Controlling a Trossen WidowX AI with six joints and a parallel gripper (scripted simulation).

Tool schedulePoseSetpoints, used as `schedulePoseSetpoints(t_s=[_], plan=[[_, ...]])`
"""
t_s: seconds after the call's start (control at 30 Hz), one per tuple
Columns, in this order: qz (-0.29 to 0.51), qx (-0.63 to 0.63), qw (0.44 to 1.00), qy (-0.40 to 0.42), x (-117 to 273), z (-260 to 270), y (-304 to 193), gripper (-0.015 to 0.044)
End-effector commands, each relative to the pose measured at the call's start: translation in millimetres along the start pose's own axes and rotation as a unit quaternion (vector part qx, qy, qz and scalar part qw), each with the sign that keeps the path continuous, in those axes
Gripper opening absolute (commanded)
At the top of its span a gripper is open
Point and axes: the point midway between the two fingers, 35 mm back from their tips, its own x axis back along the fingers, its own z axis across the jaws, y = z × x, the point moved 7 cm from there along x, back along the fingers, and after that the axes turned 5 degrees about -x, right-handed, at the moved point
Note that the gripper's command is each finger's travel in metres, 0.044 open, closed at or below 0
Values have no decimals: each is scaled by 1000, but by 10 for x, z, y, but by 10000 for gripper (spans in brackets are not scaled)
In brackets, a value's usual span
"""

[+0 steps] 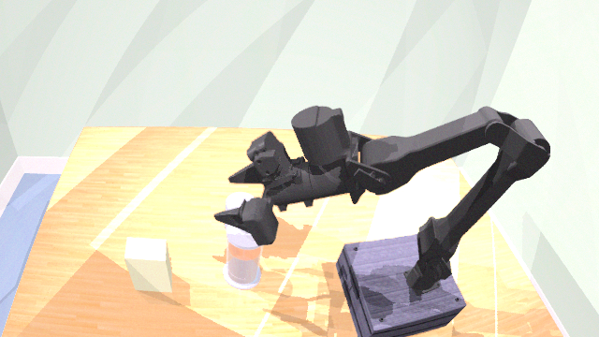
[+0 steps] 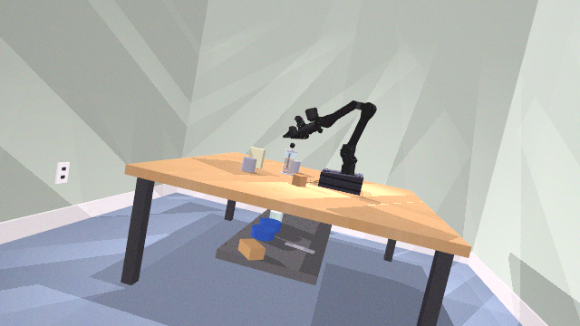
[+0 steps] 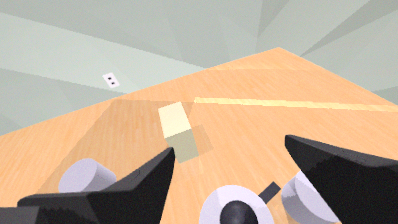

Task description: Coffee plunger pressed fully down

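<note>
- Step in hand, as I judge it: the letting-go. The jaws of the gripper [image 3: 227,165] stand wide apart with nothing between them, one finger [image 3: 145,177] to each side of the wrist view.
- The knob [image 3: 238,214] sits low between the fingers at the bottom edge of the wrist view, touching neither; the pale round lid [image 3: 215,202] shows just around it.
- From the exterior view the gripper [image 2: 290,132] hangs above the knob [image 2: 292,145] with a gap between them, so contact looks broken.
- Whether the plunger is fully down cannot be told for sure: a short run of rod seems to show between knob and lid in the exterior view, but it is too small to judge.
- Next move, in my judgement: lift straight up and away, keeping the wide fingers off the knob so the press is not nudged.
- The press [image 1: 242,257] is a clear glass cylinder with an orange-tinted lower part, standing upright on the table [image 1: 117,187].
- Further off, a cream box [image 1: 148,263] stands near the press, not touching it.
- A grey cylinder [image 3: 84,176] stands apart at the wrist view's left.
</note>
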Motion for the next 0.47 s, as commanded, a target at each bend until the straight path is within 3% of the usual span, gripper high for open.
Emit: schedulePoseSetpoints(t_s=[0.0,0.1,0.43], plan=[[0,-2,1000,1,394,4,163,440],[3,-3,1000,0,553,2,179,440],[4,-1,1000,3,543,17,158,440]])
